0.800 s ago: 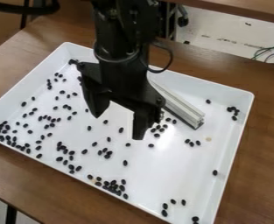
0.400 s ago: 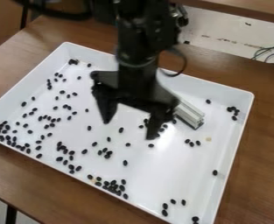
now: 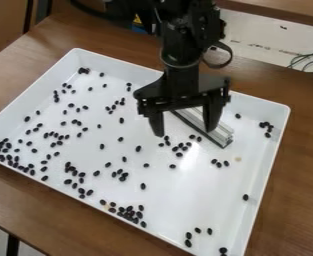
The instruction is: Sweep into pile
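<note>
Black beans [image 3: 1, 157] crowd the left corner of the white tray [image 3: 35, 89], with others strung along the near wall beside them. The tray lies on a brown wooden table [image 3: 25, 205]. More beans are strewn loosely over the tray's left half, some single, some in small groups, and a few sit close together by its far left corner. Farther right, a dense clump rests by the near wall, around the middle of that side.

Over the far half of the tray hangs the black gripper [image 3: 185, 132], pointing down, its fingers spread wide apart and grasping nothing. A silver ridged bar [image 3: 220, 136] lies slantwise in the tray, partly behind the gripper, its nearer end to the right. Beans are gathered near the bar, on its near side, and three sit together just nearer the camera. A small tan spot [image 3: 238, 159] marks the tray floor beside those three.

At the right, one bean lies alone near the wall, a small cluster sits toward the far right corner, and several are scattered near the closest corner. Thin cables [image 3: 312, 61] show beyond the table.
</note>
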Tool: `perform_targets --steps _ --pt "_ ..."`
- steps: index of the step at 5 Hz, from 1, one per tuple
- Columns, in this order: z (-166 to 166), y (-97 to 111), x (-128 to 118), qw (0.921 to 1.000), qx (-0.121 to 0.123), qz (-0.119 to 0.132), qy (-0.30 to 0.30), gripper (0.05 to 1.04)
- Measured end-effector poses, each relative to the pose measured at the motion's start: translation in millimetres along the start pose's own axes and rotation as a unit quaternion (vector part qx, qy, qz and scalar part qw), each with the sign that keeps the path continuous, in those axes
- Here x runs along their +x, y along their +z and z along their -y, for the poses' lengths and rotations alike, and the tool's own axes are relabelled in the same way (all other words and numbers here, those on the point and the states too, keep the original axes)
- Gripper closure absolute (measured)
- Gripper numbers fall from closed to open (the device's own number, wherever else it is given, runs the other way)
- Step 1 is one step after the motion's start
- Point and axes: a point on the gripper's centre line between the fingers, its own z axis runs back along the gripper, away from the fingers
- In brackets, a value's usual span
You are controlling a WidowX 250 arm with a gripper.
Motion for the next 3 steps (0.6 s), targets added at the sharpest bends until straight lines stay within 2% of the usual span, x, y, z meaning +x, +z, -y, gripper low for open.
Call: perform_targets --steps 1,2,3 --pt "13 -2 24 0.9908 0.003 0.034 0.131 0.084" --pt "27 -20 41 0.9801 0.054 0.033 0.188 0.084" --pt "30 -39 40 0.9773 0.076 0.011 0.197 0.084"
